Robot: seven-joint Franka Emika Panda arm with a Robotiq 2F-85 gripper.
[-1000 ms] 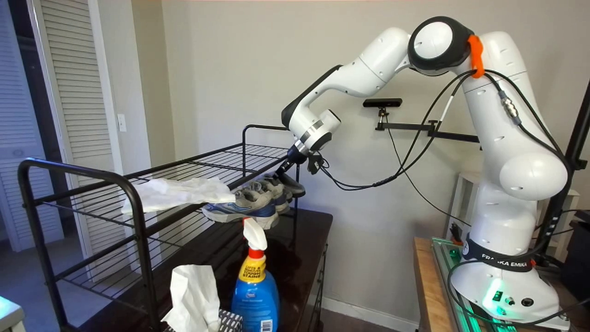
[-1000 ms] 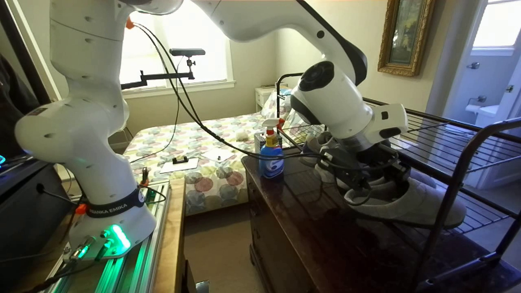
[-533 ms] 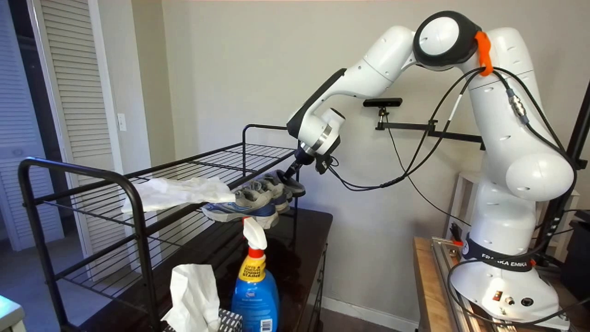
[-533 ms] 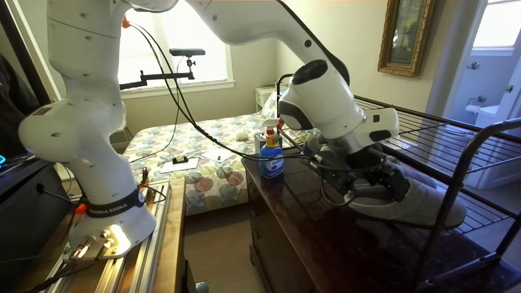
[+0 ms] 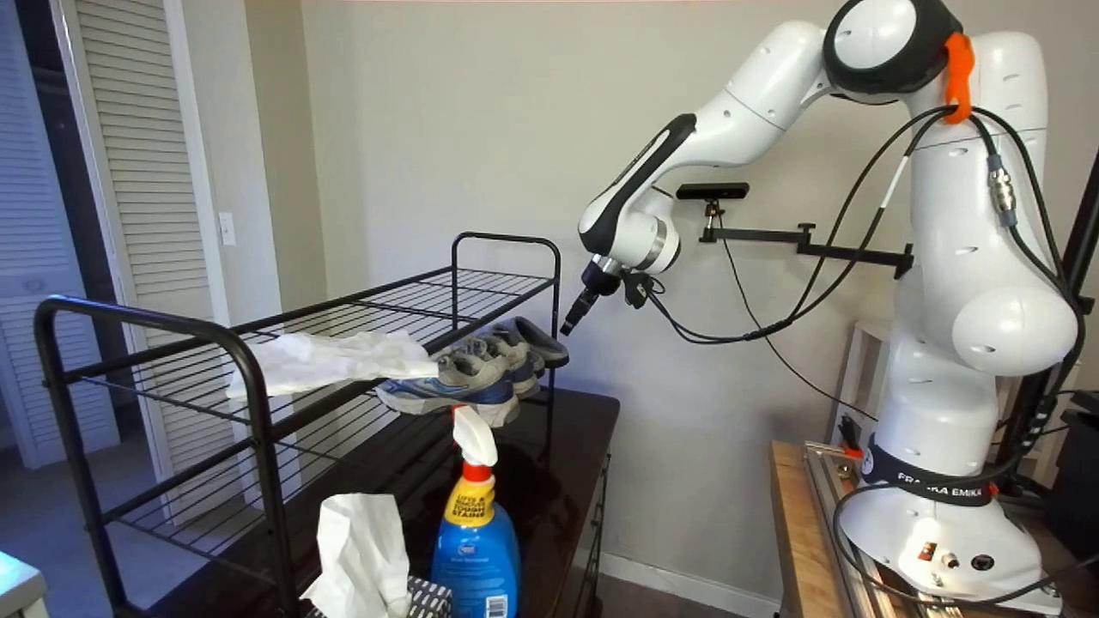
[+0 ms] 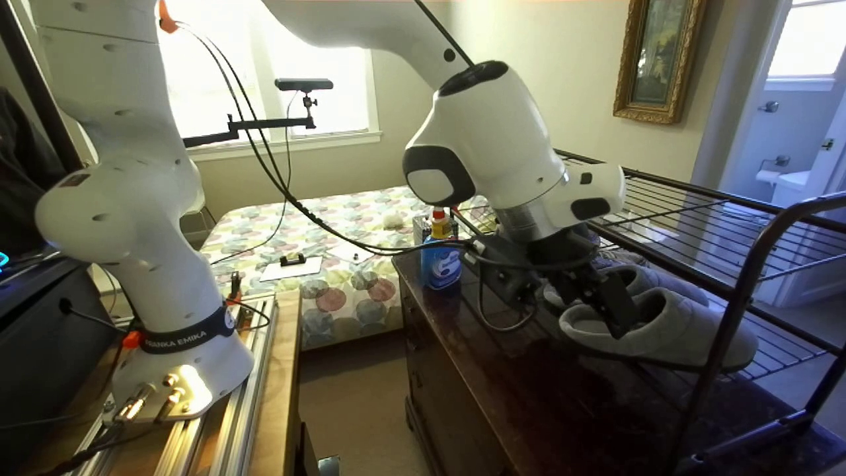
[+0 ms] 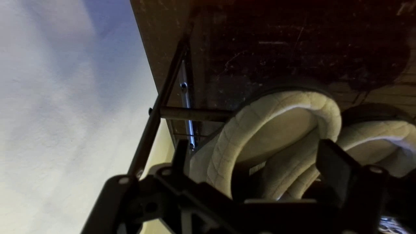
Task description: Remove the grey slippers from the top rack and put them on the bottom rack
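Observation:
Both grey slippers rest on the bottom rack [image 6: 786,360], side by side: the near slipper [image 6: 700,330] and the slipper behind it [image 6: 677,285]. Above them runs the top rack [image 5: 412,318], with a white cloth [image 5: 335,356] lying on it. My gripper [image 7: 253,146] stands open, its fingers [image 7: 333,162] wide apart over the near slipper's heel opening in the wrist view, with nothing held. In an exterior view the gripper [image 5: 568,328] hangs just outside the rack's end post, apart from the slippers. The slippers' toes are partly hidden in the wrist view.
Blue-and-grey sneakers [image 5: 468,382] sit beside the slippers on the bottom rack. A blue spray bottle [image 5: 476,549] and a tissue box [image 5: 429,596] are on the dark dresser [image 6: 529,377]. The rack's end post [image 6: 720,330] rises close to the near slipper.
My gripper has spread its fingers and drawn up and back from the near slipper, toward the arm's base. The slippers have stayed in place. The base light turned from green to yellowish white.

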